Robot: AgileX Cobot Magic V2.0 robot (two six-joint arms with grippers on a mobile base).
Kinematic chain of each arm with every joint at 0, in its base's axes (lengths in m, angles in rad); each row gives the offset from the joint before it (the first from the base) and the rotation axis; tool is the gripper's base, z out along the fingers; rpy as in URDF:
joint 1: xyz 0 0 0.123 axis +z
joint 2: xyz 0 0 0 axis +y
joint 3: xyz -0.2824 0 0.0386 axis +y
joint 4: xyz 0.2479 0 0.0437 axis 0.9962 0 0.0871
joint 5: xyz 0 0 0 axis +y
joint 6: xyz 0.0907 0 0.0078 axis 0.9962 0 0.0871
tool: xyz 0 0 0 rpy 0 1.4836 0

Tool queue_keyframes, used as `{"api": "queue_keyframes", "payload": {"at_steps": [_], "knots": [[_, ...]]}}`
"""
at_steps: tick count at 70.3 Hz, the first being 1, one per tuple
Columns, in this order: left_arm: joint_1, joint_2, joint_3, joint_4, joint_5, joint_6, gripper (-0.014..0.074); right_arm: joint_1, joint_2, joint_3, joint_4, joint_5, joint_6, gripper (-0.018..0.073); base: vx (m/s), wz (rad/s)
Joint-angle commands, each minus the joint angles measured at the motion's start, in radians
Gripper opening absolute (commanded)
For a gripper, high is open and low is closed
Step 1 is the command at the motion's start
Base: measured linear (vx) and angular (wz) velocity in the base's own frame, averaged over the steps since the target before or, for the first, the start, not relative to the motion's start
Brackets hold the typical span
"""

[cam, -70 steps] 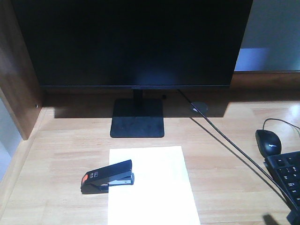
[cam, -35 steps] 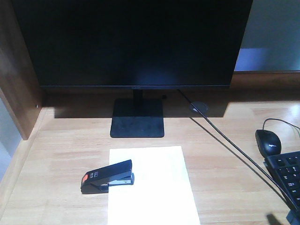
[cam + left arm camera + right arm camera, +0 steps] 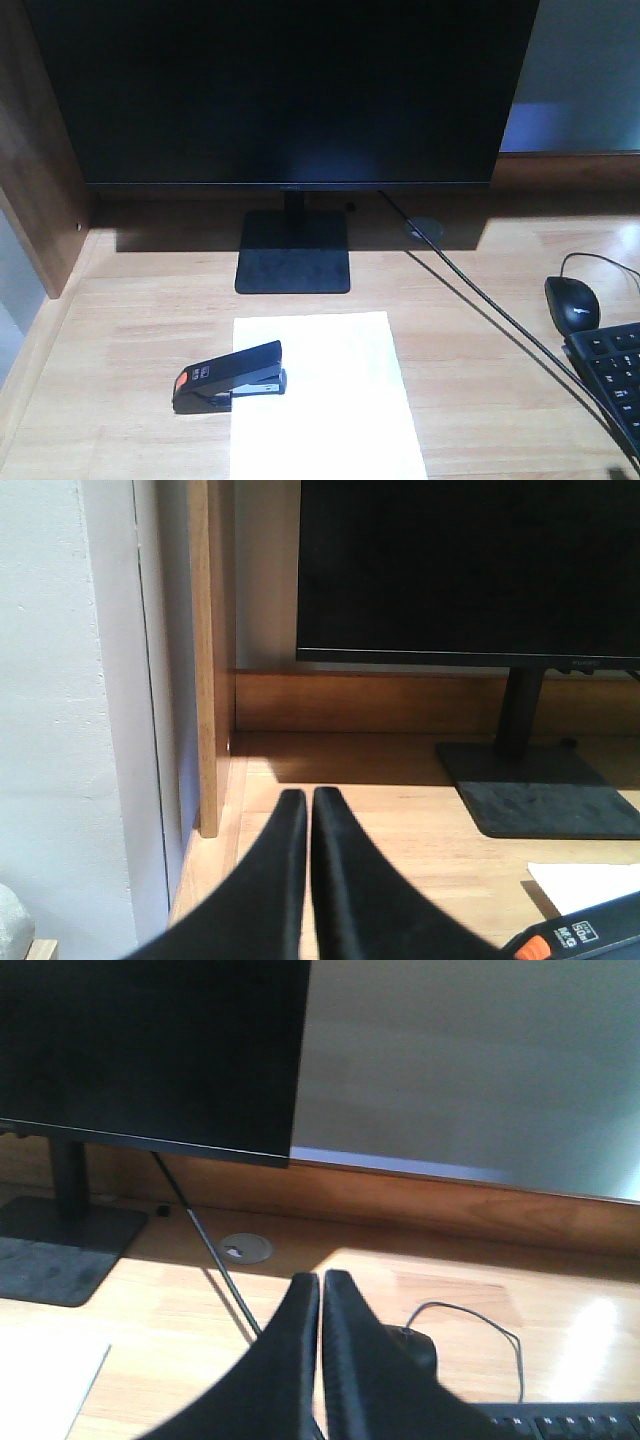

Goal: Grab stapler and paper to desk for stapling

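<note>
Stapler (image 3: 230, 376) lies lower left of centre on the surface (image 3: 480, 350), nose overlapping the paper (image 3: 325, 395). Left gripper (image 3: 303, 802) and right gripper (image 3: 321, 1285): fingers together, empty.

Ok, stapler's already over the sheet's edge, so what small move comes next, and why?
Probably bring the left tool over the stapler and press it down. The stapler's front sits on the paper's left edge on the desk, while both tools are shut, empty, and the right tool points toward the mouse.
</note>
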Motion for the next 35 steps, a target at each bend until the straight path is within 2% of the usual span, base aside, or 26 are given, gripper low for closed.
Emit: {"api": "queue_keyframes", "payload": {"at_steps": [1,16,19,25,35], "knots": [[0.001,-0.015,0.012,-0.01,-0.066,-0.007,-0.0006,-0.009,0.003,0.022,-0.011,-0.119,-0.001,-0.001,0.0,0.0],[0.001,-0.015,0.012,-0.01,-0.066,-0.007,-0.0006,-0.009,-0.106,0.188,-0.014,-0.242,-0.002,-0.001,0.0,0.0],[0.001,-0.015,0.012,-0.01,-0.066,-0.007,-0.0006,-0.009,-0.138,0.212,-0.011,-0.24,-0.002,-0.001,0.0,0.0],[0.001,-0.015,0.012,-0.01,-0.066,-0.007,-0.0006,-0.015,-0.2,0.21,-0.019,-0.139,-0.009,-0.001,0.0,0.0],[0.001,-0.015,0.012,-0.01,-0.066,-0.007,-0.0006,-0.082,-0.199,0.21,0.0,-0.108,-0.003,-0.001,0.0,0.0]]}}
